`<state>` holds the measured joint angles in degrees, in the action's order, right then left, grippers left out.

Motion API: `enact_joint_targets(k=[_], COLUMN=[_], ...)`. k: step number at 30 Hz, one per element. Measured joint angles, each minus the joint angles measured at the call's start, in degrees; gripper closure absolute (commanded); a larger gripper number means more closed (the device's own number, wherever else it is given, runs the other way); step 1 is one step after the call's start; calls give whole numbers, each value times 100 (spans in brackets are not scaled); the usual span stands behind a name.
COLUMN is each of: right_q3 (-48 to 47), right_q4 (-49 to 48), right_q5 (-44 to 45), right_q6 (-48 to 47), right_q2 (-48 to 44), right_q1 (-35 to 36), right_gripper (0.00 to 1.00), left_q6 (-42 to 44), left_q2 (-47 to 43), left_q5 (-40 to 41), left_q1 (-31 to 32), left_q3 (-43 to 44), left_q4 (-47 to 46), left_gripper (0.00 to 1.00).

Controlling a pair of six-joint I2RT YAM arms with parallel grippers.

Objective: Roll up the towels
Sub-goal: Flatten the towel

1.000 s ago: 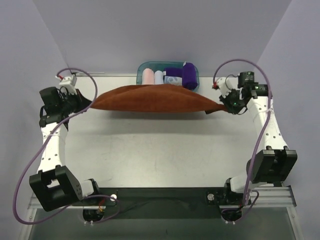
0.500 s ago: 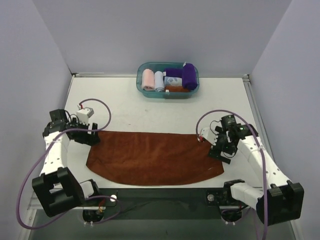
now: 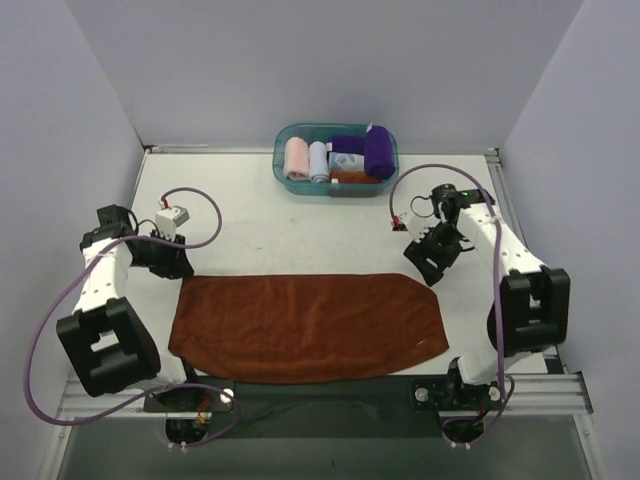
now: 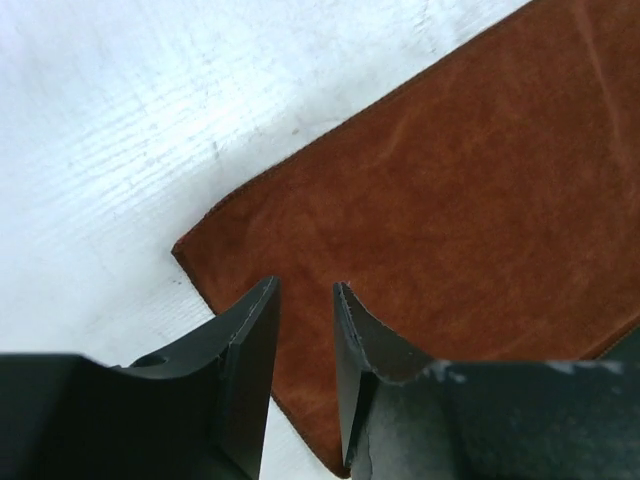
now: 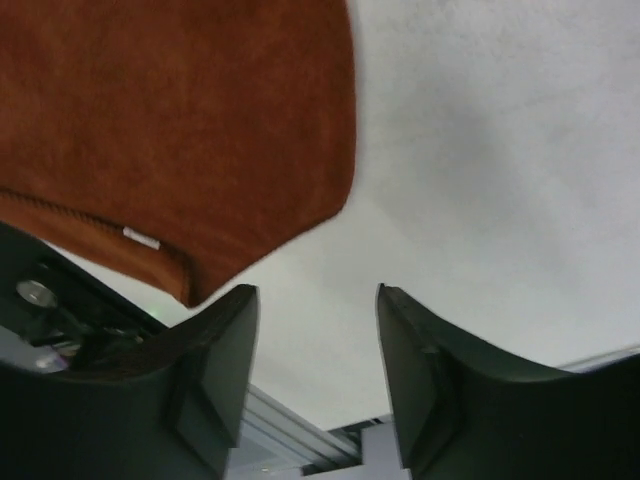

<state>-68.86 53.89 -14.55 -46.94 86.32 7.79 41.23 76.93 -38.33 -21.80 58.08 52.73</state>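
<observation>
Rust-brown towel flat, long axis left-right.
We find left hand and right hand by its far corners, both part-open, empty.

- The rust-brown towel lies spread flat on the white worktop, along its near edge.
- The left claw sits just beside the towel's far left corner.
- The right claw sits just beside the towel's far right corner.
- A teal bin stands at the far edge. It holds a rolled purple towel at its right end and pink and pale blue rolls at its left.
</observation>
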Motion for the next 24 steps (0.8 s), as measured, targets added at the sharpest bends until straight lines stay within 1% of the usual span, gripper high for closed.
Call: enact_joint_targets(k=[1, 3, 5, 8, 10, 13, 14, 16, 17, 18, 19, 22, 24], right_q3=[-116, -345, -481, -557, -634, -758, -785, -824, -844, -855, -879, -909, -973], right_q4=[-48, -98, -210, -291, -293, -341, -358, -376, -385, -393, -348, -341, -352], right_q5=[-26, -59, -57, -42, -48, -79, -87, -114, -142, -170, -190, -254, -262], right_q6=[234, 603, 909, 1237, 1375, 1521, 1552, 1591, 1598, 1593, 1611, 1622, 1600], right_q2=[385, 1047, 1486, 1838, 2022, 2369, 2496, 2719, 2824, 2911, 2979, 2988, 2988], right_q1=[0, 0, 0, 0, 0, -28, -42, -79, -107, -144, -195, -350, -487], right_gripper=[37, 33, 34, 36, 39, 50, 57, 70, 85, 95, 100, 100, 100], left_q6=[-59, -151, -227, -332, -385, -505, -525, -619, -660, -704, -748, -914, -1054], left_q2=[315, 782, 1115, 1353, 1499, 1945, 2109, 2385, 2446, 2503, 2562, 2822, 3005], left_q5=[72, 214, 407, 702, 876, 1130, 1193, 1279, 1311, 1338, 1379, 1414, 1408], left_q1=[20, 28, 48, 114, 210, 358, 411, 490, 525, 568, 619, 804, 942], left_q3=[68, 138, 142, 140, 144, 197, 212, 321, 391, 455, 516, 815, 1058], left_q4=[-31, -90, -131, -258, -382, -577, -632, -645, -671, -678, -675, -649, -645], left_gripper=[58, 54, 52, 51, 52, 54, 55, 61, 64, 66, 70, 77, 80])
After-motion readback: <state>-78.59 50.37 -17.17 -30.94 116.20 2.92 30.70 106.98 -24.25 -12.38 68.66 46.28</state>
